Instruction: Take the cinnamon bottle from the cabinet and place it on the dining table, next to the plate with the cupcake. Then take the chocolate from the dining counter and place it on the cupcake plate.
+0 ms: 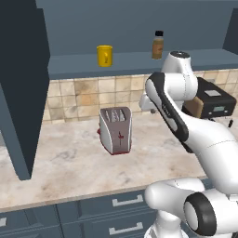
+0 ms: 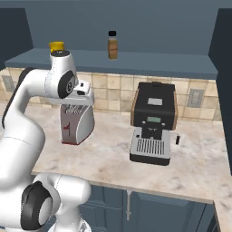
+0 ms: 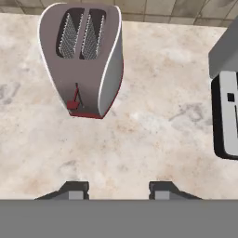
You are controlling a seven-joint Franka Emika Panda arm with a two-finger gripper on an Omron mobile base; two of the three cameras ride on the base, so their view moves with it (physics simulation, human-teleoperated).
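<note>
The cinnamon bottle (image 1: 158, 45) (image 2: 112, 45), brown with a dark cap, stands upright on the open cabinet shelf (image 1: 135, 62) above the counter. My gripper (image 3: 117, 189) hangs well below it over the marble counter, pointing down, open with nothing between its fingertips (image 3: 74, 188). The hand (image 2: 82, 93) sits just above and in front of the toaster.
A yellow mug (image 1: 104, 56) (image 2: 56, 46) stands on the same shelf, left of the bottle. On the counter are a silver toaster (image 1: 115, 129) (image 3: 83, 60) and a black coffee machine (image 2: 152, 122) (image 3: 225, 107). An open dark cabinet door (image 1: 21, 88) hangs at the left.
</note>
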